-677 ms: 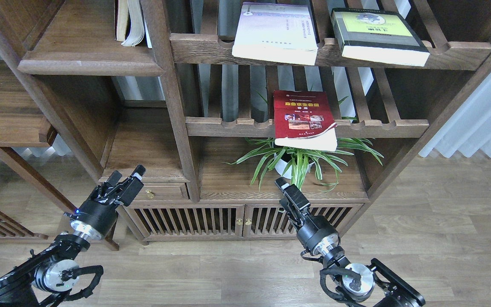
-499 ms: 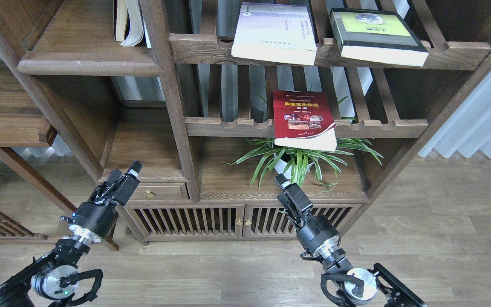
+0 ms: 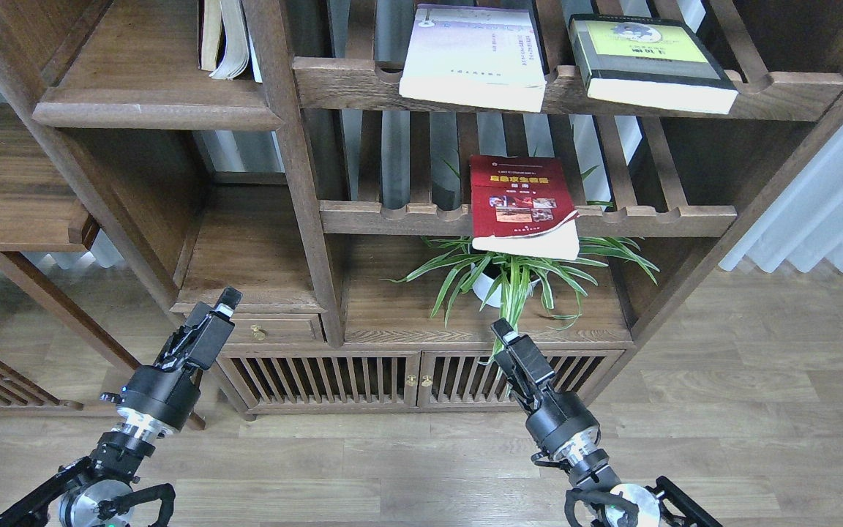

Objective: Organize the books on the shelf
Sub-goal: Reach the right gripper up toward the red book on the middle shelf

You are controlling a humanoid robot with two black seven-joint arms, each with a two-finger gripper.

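Pale book [image 3: 474, 55] and green-grey book [image 3: 648, 62] are in full view at top.

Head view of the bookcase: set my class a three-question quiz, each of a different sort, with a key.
1. True or false: the red book lies on the same slatted rack as the pale lavender book.
2. What stands right below the red book? A) potted plant B) lamp C) box
3. Fill in: the yellow-green book lies to the ____ of the pale lavender book.

Key: 1 false; 2 A; 3 right.
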